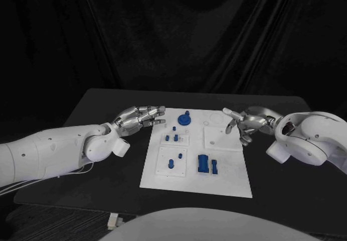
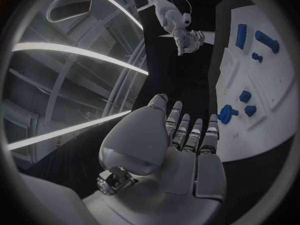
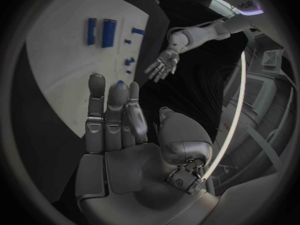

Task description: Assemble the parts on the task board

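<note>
Both arms hang over the black surface (image 1: 108, 103), one to each side of the white task board (image 1: 196, 176), which sits in the middle of the frame with its long axis running away from the robot.

The left robot hand (image 1: 139, 118) is moving just off the board's upper left edge, fingers spread and straight, holding nothing. The right robot hand (image 1: 243, 122) is moving over the board's upper right corner, fingers loosely fanned and drooping, also holding nothing. My read: both are on the move, and the head camera keeps a clear look at the parts.

On the board, the round blue disc part (image 1: 185, 120) sits near the top edge, closest to the left robot hand. Below it, a cluster of small blue pegs (image 1: 170, 136), then another small piece (image 1: 171, 162) in the lower-left panel. The two long blue blocks (image 1: 207, 164) lie side by side at lower centre, their long axes lined up with the board's.

Whether those pieces are seated in their final slots or waiting to be moved is too small to settle; the layout fits either.
</note>
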Tool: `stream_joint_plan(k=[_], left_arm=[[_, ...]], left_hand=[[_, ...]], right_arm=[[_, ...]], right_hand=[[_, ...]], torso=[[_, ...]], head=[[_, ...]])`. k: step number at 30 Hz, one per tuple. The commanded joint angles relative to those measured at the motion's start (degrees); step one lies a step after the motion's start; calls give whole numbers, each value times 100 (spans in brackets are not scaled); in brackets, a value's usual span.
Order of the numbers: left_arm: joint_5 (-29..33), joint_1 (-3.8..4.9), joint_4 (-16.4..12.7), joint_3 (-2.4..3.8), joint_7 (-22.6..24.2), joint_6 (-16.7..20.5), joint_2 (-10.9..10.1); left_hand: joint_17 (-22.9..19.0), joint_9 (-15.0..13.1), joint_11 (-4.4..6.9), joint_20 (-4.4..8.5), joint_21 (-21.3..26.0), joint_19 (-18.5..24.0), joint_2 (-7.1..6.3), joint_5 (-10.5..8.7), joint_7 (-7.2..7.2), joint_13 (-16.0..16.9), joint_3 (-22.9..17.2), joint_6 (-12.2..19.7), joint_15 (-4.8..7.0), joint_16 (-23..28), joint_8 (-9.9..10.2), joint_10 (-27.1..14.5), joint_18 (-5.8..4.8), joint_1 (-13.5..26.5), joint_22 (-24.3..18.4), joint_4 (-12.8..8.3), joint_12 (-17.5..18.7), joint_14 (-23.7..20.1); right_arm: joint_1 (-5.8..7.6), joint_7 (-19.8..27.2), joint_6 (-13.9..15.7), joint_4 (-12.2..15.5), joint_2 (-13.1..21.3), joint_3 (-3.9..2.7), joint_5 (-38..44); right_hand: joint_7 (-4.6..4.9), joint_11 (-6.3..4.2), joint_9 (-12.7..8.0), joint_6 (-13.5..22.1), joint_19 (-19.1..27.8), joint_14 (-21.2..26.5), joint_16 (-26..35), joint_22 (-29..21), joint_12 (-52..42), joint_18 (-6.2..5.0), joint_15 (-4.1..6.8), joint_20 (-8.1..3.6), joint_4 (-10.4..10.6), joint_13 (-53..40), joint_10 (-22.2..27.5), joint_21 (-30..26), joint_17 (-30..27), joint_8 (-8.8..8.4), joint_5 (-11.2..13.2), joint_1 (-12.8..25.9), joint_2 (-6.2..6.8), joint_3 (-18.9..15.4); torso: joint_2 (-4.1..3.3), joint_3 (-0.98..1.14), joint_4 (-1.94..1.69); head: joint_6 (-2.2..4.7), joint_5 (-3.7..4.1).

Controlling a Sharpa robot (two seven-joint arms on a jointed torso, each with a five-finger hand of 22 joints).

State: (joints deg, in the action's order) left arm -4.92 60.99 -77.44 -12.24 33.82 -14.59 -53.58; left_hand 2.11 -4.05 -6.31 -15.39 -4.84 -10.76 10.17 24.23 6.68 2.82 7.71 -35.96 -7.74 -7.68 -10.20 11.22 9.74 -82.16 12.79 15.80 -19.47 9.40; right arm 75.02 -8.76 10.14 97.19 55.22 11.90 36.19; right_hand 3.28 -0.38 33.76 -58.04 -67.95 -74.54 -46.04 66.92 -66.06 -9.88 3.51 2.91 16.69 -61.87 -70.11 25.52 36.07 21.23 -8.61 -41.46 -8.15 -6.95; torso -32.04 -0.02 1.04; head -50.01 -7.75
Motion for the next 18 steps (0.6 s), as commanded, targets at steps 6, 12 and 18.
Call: stream_joint_plan(k=[6,12,18], left_arm=[[-83,12,-119,7,1082,794,96],[-311,14,-130,7,1542,1383,170],[-159,2,-129,13,419,1087,182]], left_hand=[[-106,61,247,521,283,591,-2,-1371,-156,-37,731,461,403,426,199,-227,59,758,-549,93,285,-621],[-211,159,1043,938,360,850,-296,-1701,-838,-106,862,1249,808,768,618,-686,54,812,-818,90,857,-940],[-211,405,1071,1539,484,1076,-1017,-1931,-668,-282,226,2287,774,768,1020,-1122,-292,3396,-1279,-486,1397,-940]], right_arm=[[-91,3677,478,-231,25,1,-2222],[-462,4838,766,-530,-61,2,-1621],[-551,4016,605,-570,-99,-13,-1698]], right_hand=[[-8,1394,-1199,2234,3939,4664,4220,-2562,4961,570,-1689,1080,-1,3654,4828,-2158,-2484,-1416,-86,-1167,95,-600],[-1035,-2,-2652,4206,6790,7374,4499,-6583,6007,147,-1050,1072,-6,5556,6800,-2538,-3533,-1853,-118,-1933,115,-764],[-328,38,-3376,5249,6795,7454,4604,-6692,6606,550,-351,299,-917,6187,7011,-2552,-3607,-2123,419,1350,815,53]], torso=[[45,5,1],[177,32,25],[136,23,13]], head=[[1,52],[1,41],[26,53]])
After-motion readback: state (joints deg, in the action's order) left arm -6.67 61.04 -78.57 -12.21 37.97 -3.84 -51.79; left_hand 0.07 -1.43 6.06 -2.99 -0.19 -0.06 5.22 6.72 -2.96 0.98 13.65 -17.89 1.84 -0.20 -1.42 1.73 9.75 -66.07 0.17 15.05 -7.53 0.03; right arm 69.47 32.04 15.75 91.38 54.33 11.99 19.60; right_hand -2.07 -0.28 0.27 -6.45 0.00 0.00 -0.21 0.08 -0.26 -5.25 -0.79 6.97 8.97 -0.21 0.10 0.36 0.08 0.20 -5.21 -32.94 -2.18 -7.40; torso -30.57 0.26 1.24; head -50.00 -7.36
